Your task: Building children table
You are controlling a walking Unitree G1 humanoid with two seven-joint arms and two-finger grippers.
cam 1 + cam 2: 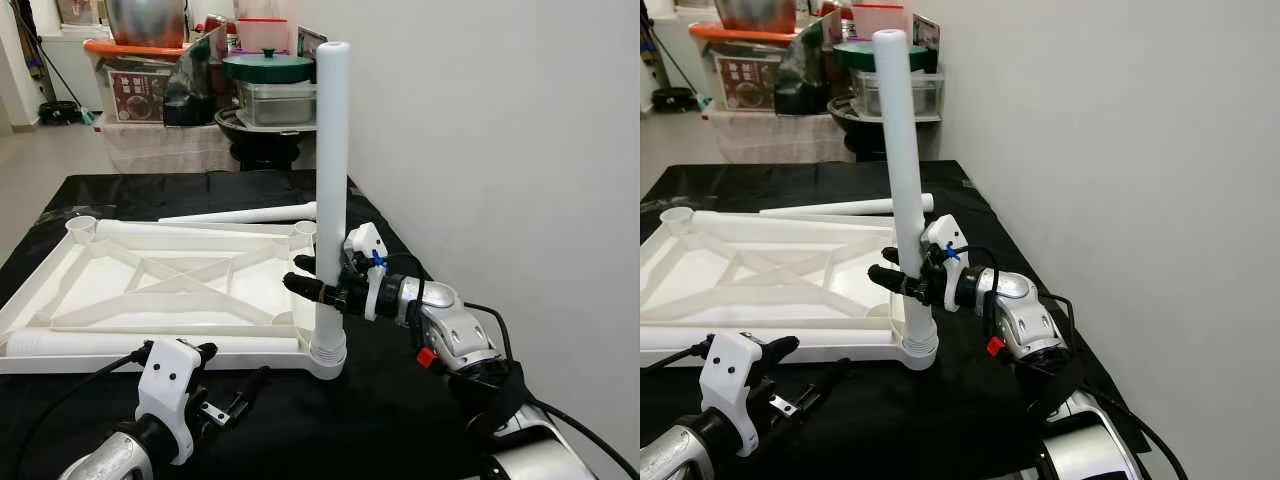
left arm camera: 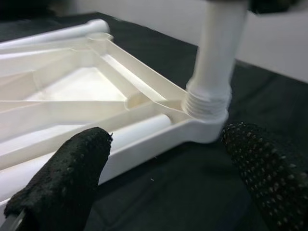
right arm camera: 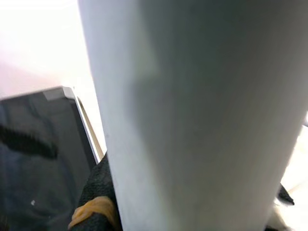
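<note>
The white tabletop [image 1: 150, 285] lies upside down on a black cloth. One white leg [image 1: 331, 150] stands upright in its near right corner socket [image 2: 207, 103]. My right gripper [image 1: 305, 275] is shut on this leg a little above the socket; the leg [image 3: 192, 115] shows very close in the right wrist view. My left gripper [image 1: 232, 365] is open, well above the cloth at the tabletop's front edge, left of the socket, holding nothing; its fingertips [image 2: 62, 178] are spread wide. Loose legs lie flat: one [image 1: 60, 342] along the front rim, another [image 1: 240, 213] behind the tabletop.
A white wall [image 1: 500, 150] runs close along the right side of the table. Behind the table stand a green-lidded pot [image 1: 268, 67], a steel container [image 1: 275, 102] and boxes [image 1: 135, 90]. Black cloth [image 1: 390, 400] lies bare in front of the tabletop.
</note>
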